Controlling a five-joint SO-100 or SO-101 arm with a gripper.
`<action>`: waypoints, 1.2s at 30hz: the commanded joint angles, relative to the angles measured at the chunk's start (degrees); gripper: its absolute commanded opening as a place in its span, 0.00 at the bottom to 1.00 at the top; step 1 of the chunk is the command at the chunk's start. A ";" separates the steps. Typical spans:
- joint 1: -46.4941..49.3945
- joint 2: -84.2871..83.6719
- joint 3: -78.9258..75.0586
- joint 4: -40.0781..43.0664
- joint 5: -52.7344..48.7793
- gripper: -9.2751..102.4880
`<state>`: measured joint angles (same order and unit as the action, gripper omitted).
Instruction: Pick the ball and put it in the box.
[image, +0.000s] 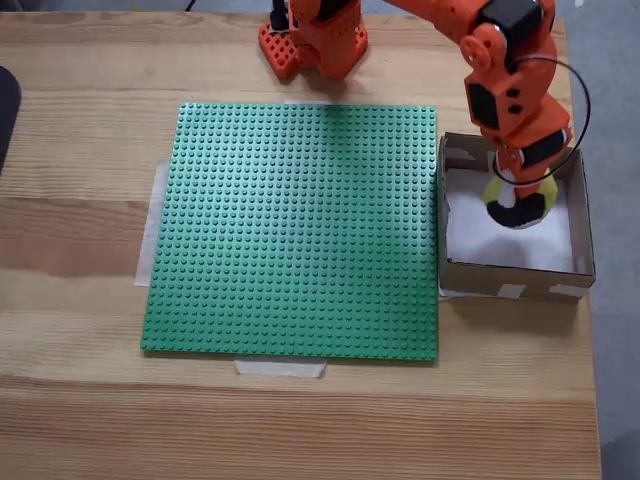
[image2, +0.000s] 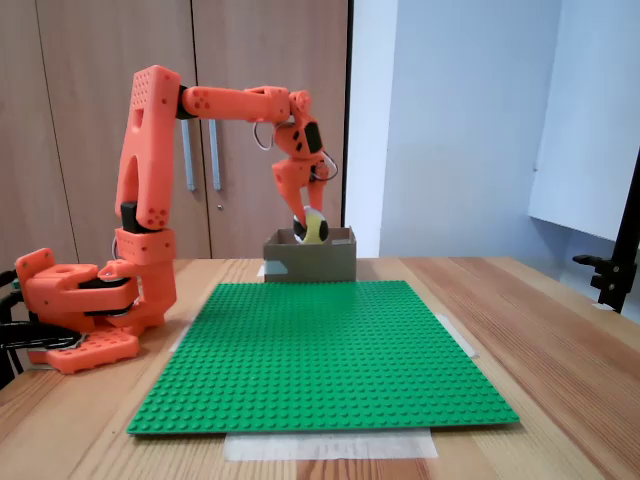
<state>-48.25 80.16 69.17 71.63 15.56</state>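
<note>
We read the scene from the left edge of the desk across. The arm's orange base sits at the desk's far edge in the top-down fixed view, at the left in the side-on one. A green studded mat (taped down with pale strips) fills the middle of the desk and is bare. At the right edge stands the box, just beside the mat.

The fingers are pinching the ball, which hangs over the box's white floor; in the side-on fixed view the ball sits about level with the box's rim, so we judge it not yet set down.

What could go wrong: let go from this height, the soft ball may bounce or roll, though the walls should probably keep it in. A lower drop risks the fingers knocking the light box, which could slide towards the desk's right edge. The dangling cable near the wrist could snag the box's far wall.

Nothing else stands in the way.
</note>
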 joint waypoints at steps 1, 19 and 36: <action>0.53 0.97 0.79 -2.29 -0.97 0.08; 0.18 1.67 5.54 -10.02 -1.14 0.08; 0.18 8.26 13.54 -13.97 -3.25 0.25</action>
<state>-48.60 82.44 82.09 59.15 13.01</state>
